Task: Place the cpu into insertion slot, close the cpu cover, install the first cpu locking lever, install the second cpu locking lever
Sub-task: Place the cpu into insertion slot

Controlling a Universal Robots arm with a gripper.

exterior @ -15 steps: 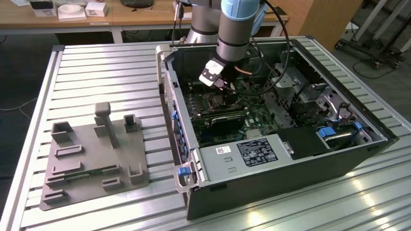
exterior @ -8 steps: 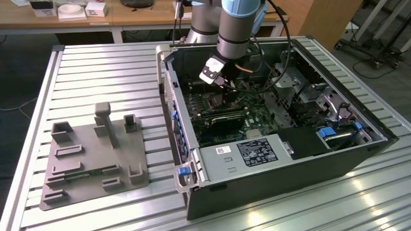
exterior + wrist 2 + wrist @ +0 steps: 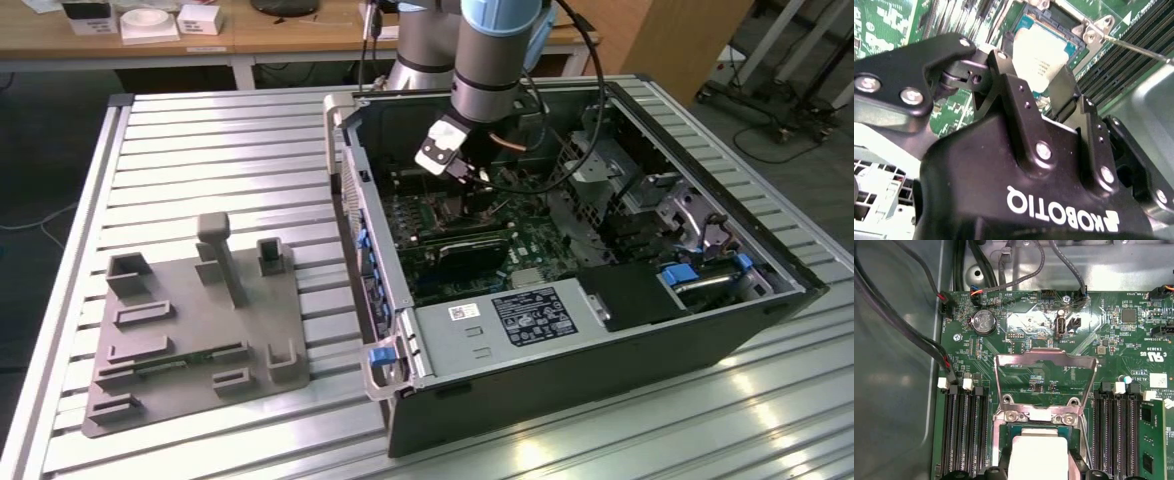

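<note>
The cpu [image 3: 1036, 452], a silvery square with a thin green rim [image 3: 1040, 55], sits between my gripper's black fingers [image 3: 1009, 75] right at the insertion slot [image 3: 1015, 431]. My gripper [image 3: 1036, 75] looks shut on the chip's two sides, with the chip low over or in the socket [image 3: 1054, 20]. The cpu cover [image 3: 1046, 360] stands swung open beyond the socket, its square cut-out showing the board behind it. A thin wire locking lever [image 3: 1139, 47] sticks out free beside the socket. In the exterior view my gripper [image 3: 470, 195] reaches down inside the open computer case [image 3: 747, 310].
Long black memory slots [image 3: 961, 430] [image 3: 1116, 430] flank the socket. A coin battery [image 3: 985, 321] and cables [image 3: 929, 285] lie beyond the cover. A white-labelled grey box [image 3: 514, 315] fills the case's near end. A grey fixture plate [image 3: 200, 320] rests on the slatted table at the exterior view's left.
</note>
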